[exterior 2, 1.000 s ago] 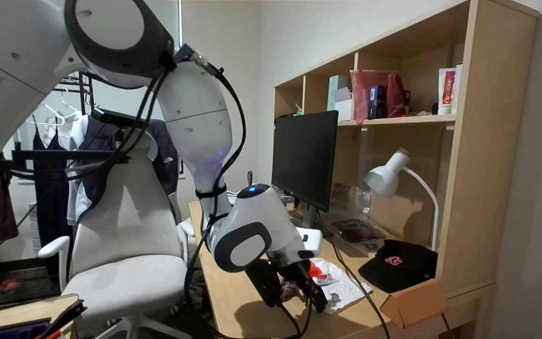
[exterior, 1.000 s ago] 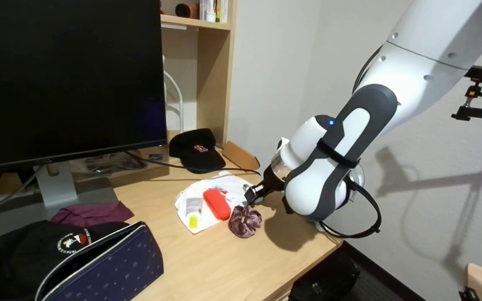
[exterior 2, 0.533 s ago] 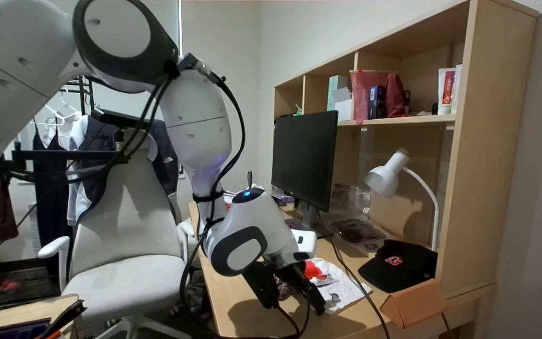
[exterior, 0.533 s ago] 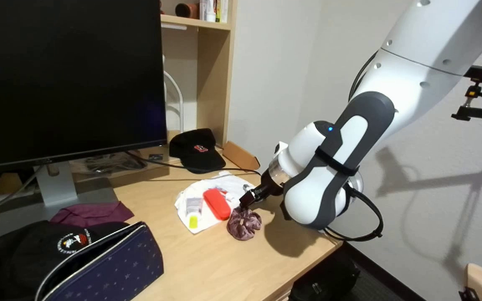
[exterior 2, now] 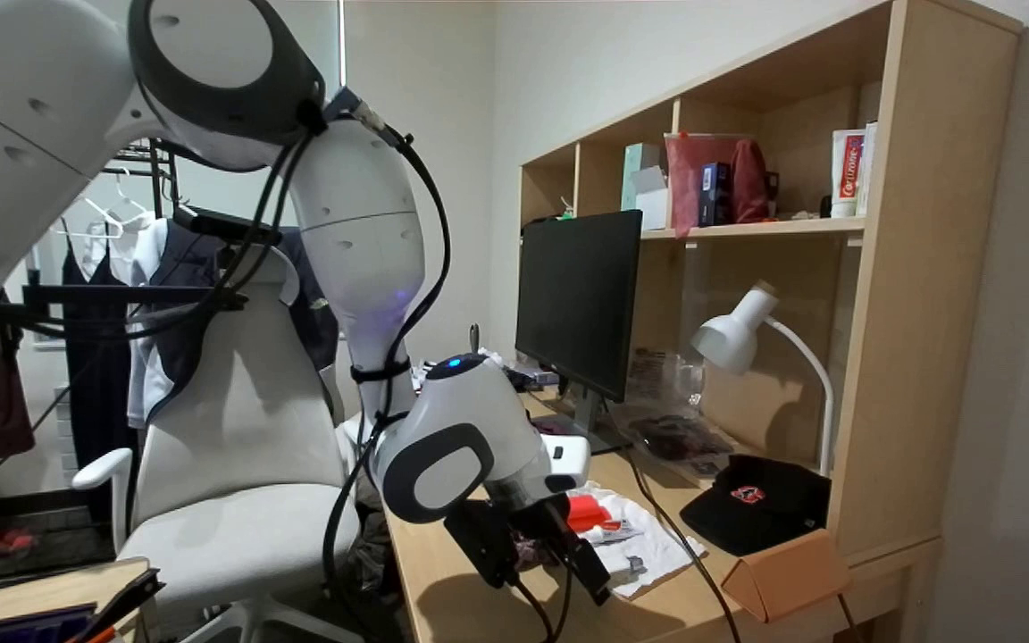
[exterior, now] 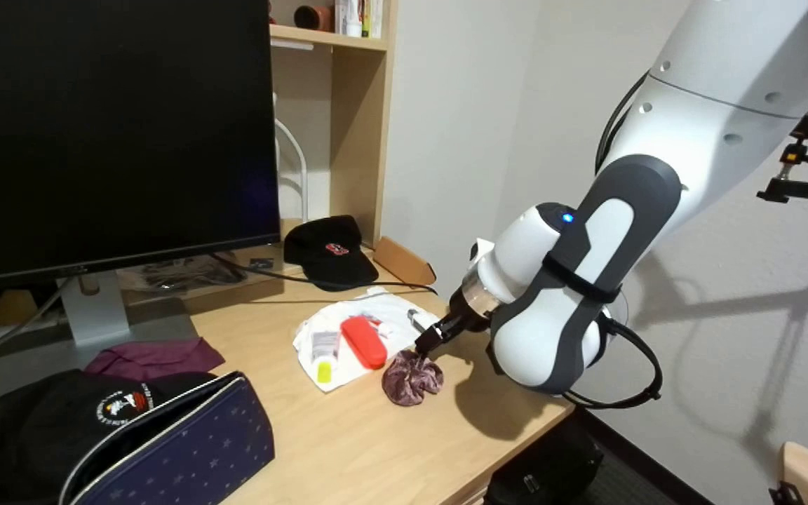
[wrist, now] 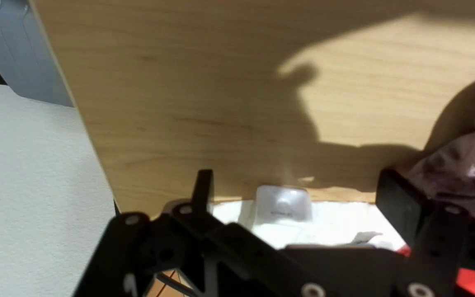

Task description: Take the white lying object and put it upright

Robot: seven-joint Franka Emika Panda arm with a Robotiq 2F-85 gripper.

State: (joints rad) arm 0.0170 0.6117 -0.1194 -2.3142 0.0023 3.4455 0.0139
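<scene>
Black fingers spread well apart mark the pincer (wrist: 297,198), which hangs at a tilt low over the pale wooden table (exterior: 348,438). In the wrist view the white object (wrist: 283,204) shows between those fingers with a gap to each; how deep it sits between them I cannot tell. It lies on its side, not yet upright, at the edge of a crumpled white cloth (exterior: 390,308). Just beside one finger is a mauve velvet scrunchie (exterior: 411,384); whether the two touch is unclear. Farther in on the cloth lies a long red case (exterior: 364,342), with a printed tube (exterior 2: 613,533) near it and a yellow-capped tube (exterior: 325,347) on its far side from the pincer. Past the cloth rest a black baseball cap (exterior: 330,256) with a red emblem and, next to it, a tan triangular case (exterior 2: 787,576). Across the table stands a black monitor (exterior: 116,126), a maroon cloth (exterior: 155,359) in front of its base, and nearer the camera a navy star-patterned pouch (exterior: 193,445) gapes. In an exterior view a white desk lamp (exterior 2: 731,344) arches before the shelving (exterior 2: 943,295), where a toothpaste tube (exterior 2: 847,170) stands; a pale office chair (exterior 2: 238,527) is beside the table.
</scene>
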